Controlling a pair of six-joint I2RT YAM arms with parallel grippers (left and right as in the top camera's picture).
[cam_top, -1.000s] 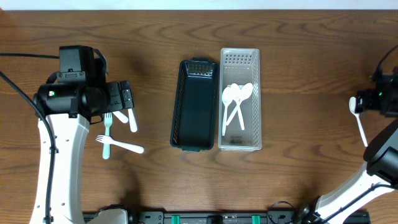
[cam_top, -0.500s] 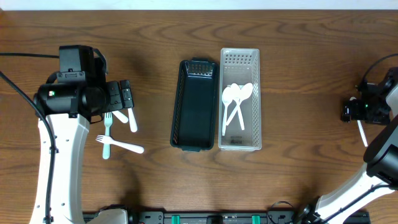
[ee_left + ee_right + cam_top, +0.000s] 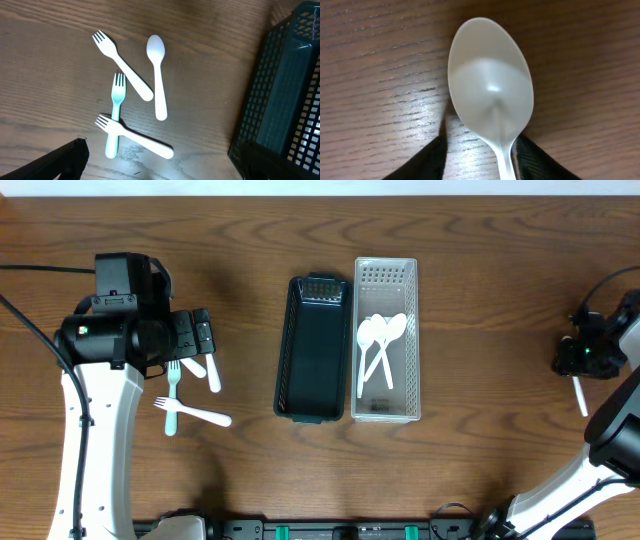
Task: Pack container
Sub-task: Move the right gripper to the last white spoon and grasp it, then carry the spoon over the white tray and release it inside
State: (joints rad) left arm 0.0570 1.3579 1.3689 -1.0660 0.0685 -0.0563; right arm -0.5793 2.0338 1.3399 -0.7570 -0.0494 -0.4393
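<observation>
One spoon (image 3: 490,90), bowl in right wrist view; overhead, handle only

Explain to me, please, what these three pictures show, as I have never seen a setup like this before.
These are two robot arms at a wooden table, each ending in a two-fingered pincer. One picture looks down from above; the other two come from small cameras on the wrists. In the middle stand an empty black basket and a clear tray holding white spoons. The left pincer hangs open over three forks and a loose spoon, holding nothing. The right pincer is down at another spoon, one finger on each side of its neck; whether it grips yet, I cannot tell.
</observation>
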